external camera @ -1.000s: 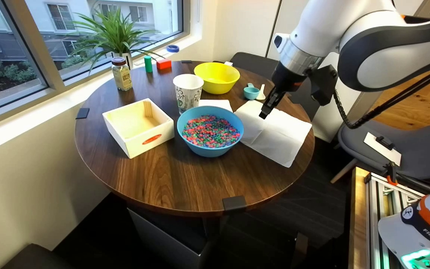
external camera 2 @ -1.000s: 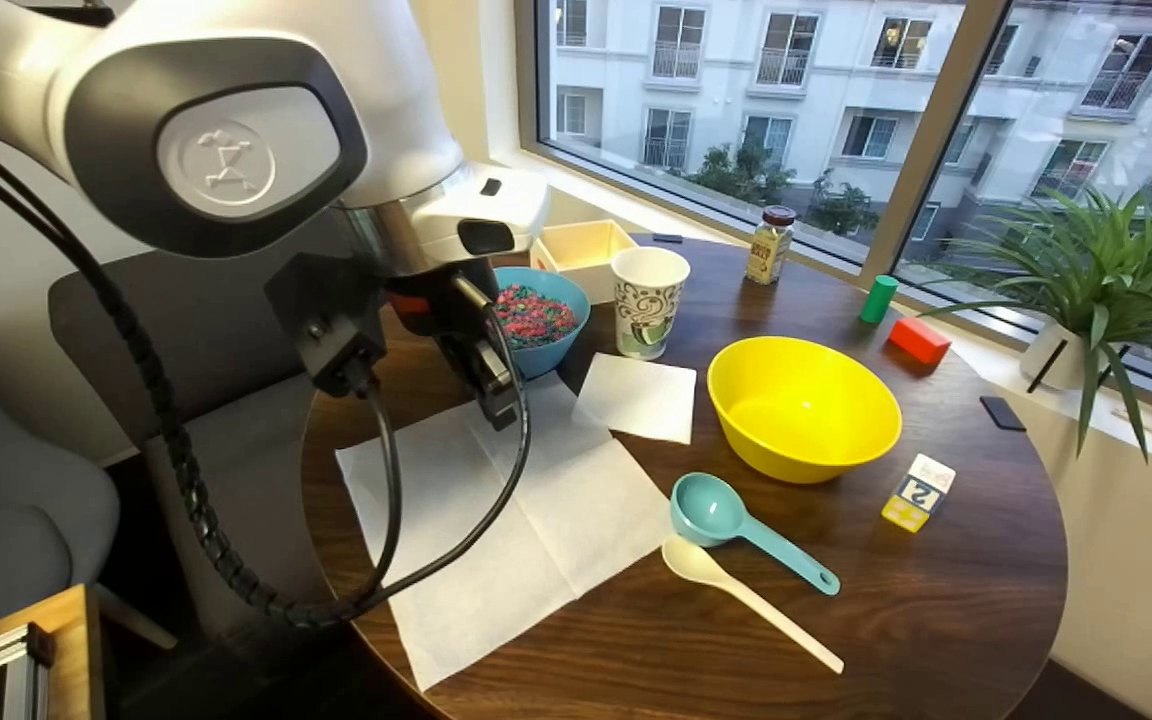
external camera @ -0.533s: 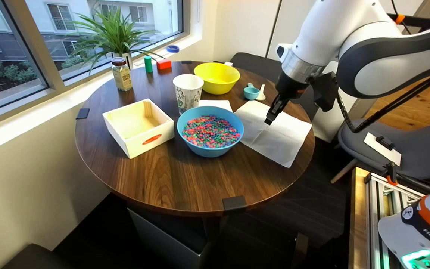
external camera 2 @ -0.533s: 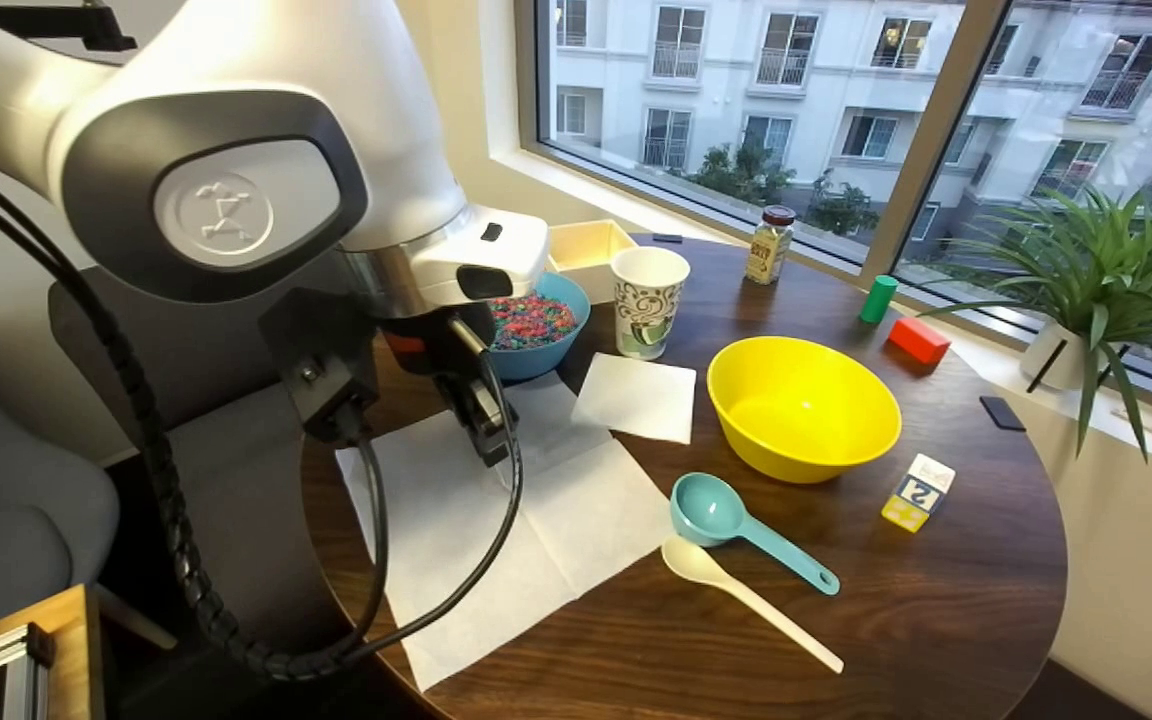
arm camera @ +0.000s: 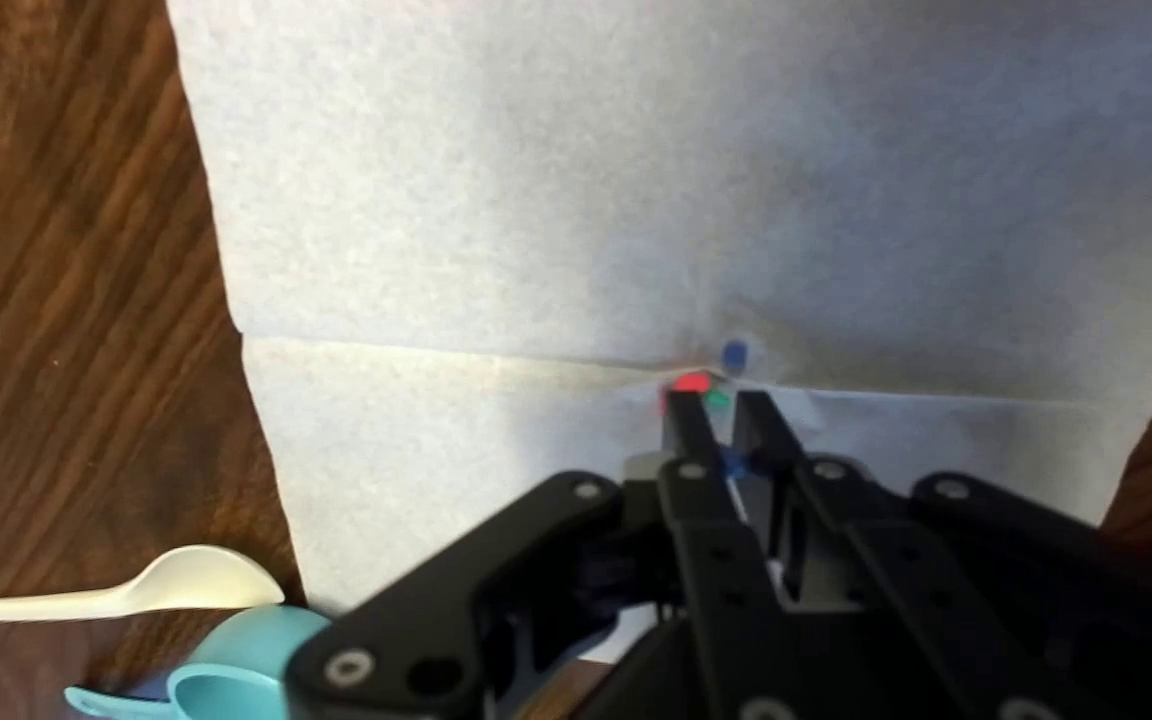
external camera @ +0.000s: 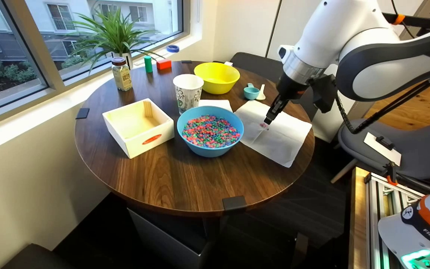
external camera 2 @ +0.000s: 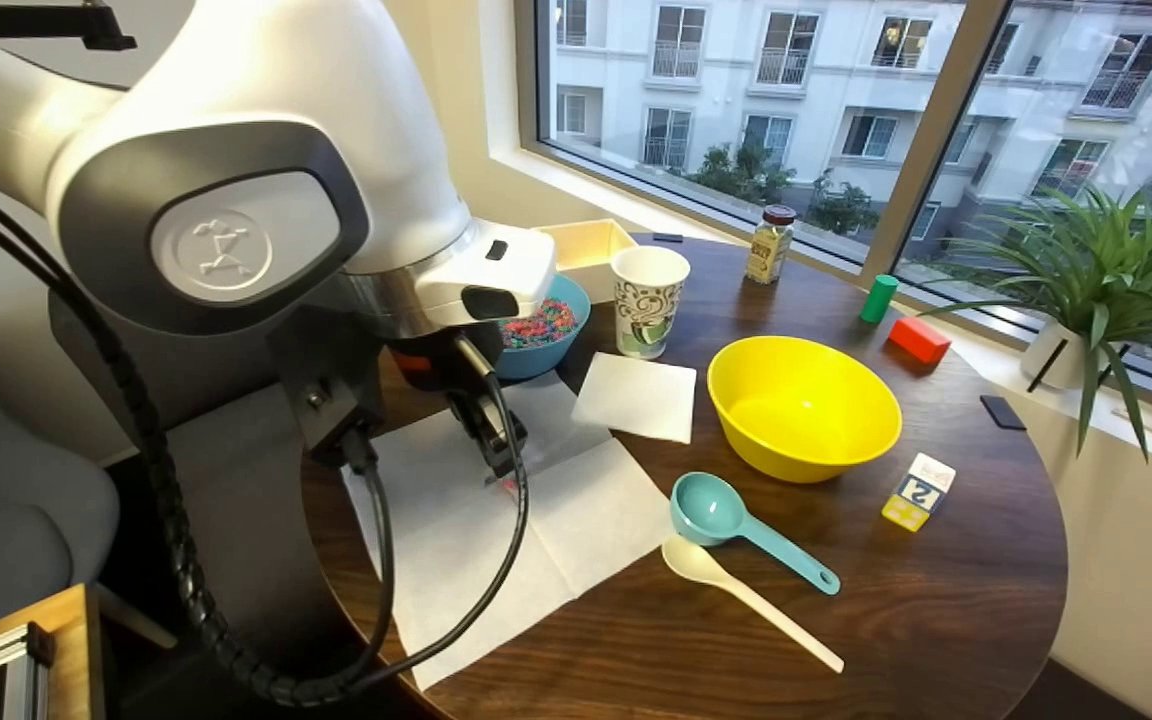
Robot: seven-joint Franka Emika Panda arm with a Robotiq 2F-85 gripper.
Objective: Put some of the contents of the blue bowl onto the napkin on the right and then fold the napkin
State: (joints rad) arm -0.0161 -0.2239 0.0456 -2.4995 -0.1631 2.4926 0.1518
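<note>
A blue bowl (external camera: pixel 210 152) filled with small red, green and blue pieces (external camera: pixel 211 130) stands on the table; my arm partly hides it in an exterior view (external camera 2: pixel 548 358). A white creased napkin (external camera: pixel 286 144) lies flat beside it and fills much of the wrist view (arm camera: pixel 486 200). My gripper (external camera: pixel 268 121) points down low over the napkin. In the wrist view my gripper (arm camera: pixel 721 402) has a narrow gap between its fingertips. A few pieces lie at the napkin's crease by the tips: a red piece (arm camera: pixel 691 382), a blue piece (arm camera: pixel 734 356) and a green piece (arm camera: pixel 717 398). Another blue piece shows blurred between the fingers.
A small folded napkin (external camera 2: pixel 636 398), a paper cup (external camera 2: pixel 646 310) and a yellow bowl (external camera 2: pixel 786 440) stand near. A teal scoop (external camera 2: pixel 711 510) and a cream spoon (external camera 2: pixel 696 562) lie by the napkin's edge. A wooden box (external camera: pixel 138 129) is beyond the blue bowl.
My gripper has moved down toward the napkin and then nearly stopped. A few colored pieces now show on the napkin under the fingertips, where bare napkin showed before.
</note>
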